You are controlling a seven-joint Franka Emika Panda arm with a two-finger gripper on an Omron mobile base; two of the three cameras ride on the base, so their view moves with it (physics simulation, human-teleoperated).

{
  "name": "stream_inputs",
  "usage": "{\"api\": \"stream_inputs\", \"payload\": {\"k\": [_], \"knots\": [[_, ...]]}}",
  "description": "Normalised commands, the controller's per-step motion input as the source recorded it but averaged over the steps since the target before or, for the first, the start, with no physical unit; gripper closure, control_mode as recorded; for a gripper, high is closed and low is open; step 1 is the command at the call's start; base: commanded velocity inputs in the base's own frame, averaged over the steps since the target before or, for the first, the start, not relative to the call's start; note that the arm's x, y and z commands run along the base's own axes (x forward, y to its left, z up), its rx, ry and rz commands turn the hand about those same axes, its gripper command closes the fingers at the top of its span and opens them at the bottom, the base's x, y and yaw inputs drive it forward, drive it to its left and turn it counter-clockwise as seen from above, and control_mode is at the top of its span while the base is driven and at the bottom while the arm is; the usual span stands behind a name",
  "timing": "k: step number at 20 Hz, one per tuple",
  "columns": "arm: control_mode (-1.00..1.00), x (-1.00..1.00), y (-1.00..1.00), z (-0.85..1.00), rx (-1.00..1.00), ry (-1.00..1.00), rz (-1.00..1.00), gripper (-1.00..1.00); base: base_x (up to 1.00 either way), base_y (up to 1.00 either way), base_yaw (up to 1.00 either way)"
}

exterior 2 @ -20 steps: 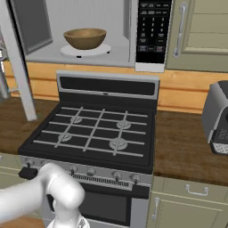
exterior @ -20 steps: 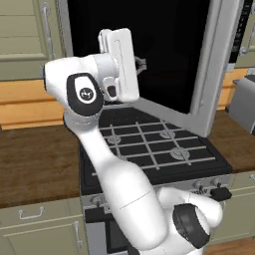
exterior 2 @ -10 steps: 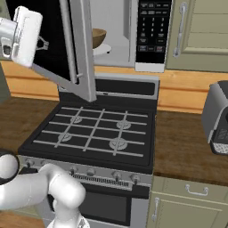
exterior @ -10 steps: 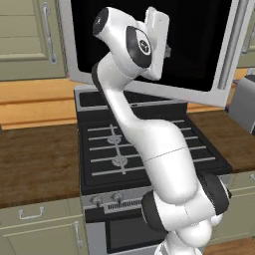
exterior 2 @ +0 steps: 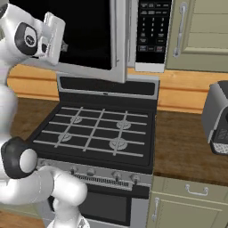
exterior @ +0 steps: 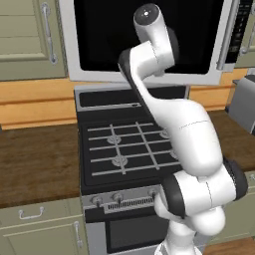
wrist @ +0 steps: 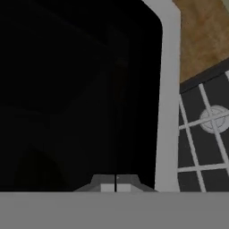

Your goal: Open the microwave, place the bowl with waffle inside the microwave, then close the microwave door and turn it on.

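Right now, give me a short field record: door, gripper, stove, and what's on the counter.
microwave door: nearly shut, right edge slightly ajar in the right base view
gripper: shut, empty, tips against the door's black glass
keypad: right of the door, untouched
stove: below the microwave, burners bare
coffee machine: on the counter, right of the stove

The microwave door (exterior: 149,40) has its black glass partly covered by the arm in the left base view, and its top is cut off by the picture's edge. The coffee machine at right is cropped there too. Nothing behind the dark glass can be made out.
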Motion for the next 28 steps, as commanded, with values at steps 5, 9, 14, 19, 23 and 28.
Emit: {"api": "stream_inputs", "payload": {"k": [5,9,14,19,23,28], "knots": [[-1.0,1.0,-0.17,-0.2,0.07,0.01,0.59,1.0,0.0,0.0,0.0],[-1.0,1.0,-0.19,-0.04,0.06,0.05,0.5,1.0,0.0,0.0,0.0],[-1.0,1.0,-0.08,0.0,0.0,0.21,0.34,1.0,0.0,0.0,0.0],[-1.0,0.63,0.0,-0.1,-0.04,0.12,0.24,1.0,0.0,0.0,0.0],[-1.0,-0.84,-0.17,0.0,-0.02,-0.05,0.14,1.0,0.0,0.0,0.0],[-1.0,-1.0,-0.36,0.0,0.0,-0.19,0.05,1.0,0.0,0.0,0.0]]}}
